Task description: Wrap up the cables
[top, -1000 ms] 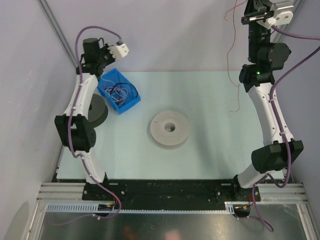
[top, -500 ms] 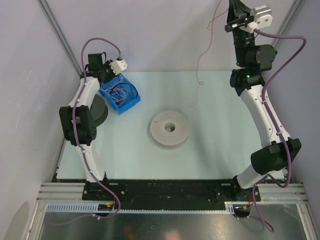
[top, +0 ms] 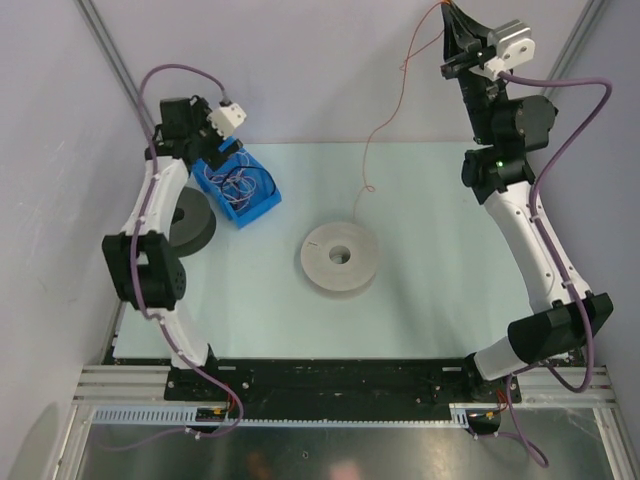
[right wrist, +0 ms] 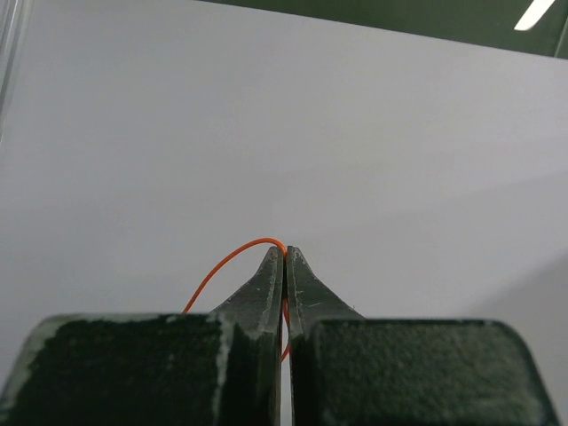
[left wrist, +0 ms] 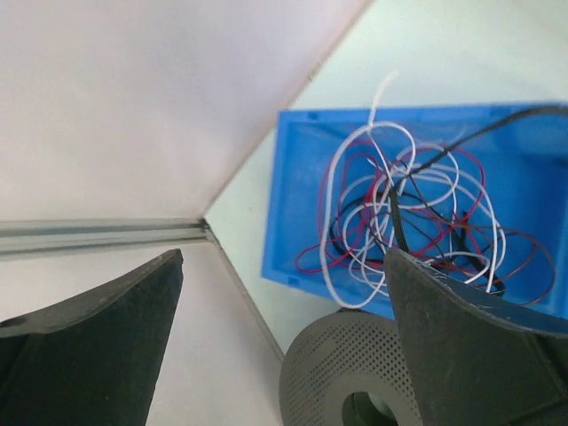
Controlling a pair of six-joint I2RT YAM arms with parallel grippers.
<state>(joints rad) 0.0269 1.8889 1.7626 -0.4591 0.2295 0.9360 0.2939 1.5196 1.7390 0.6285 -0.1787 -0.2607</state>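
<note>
Thin orange wire [top: 368, 140] is hanging pinched at the right gripper's [right wrist: 284, 253] very tips, probably risking slipping free while swinging toward the pale grey spool [top: 320, 262].

From the left wrist, the blue bin [left wrist: 297, 177] runs off the right edge and the dark spool [left wrist: 333, 373] off the bottom. The orange wire [right wrist: 226, 260] vanishes behind the pinched fingers of the right gripper [right wrist: 284, 252]
</note>
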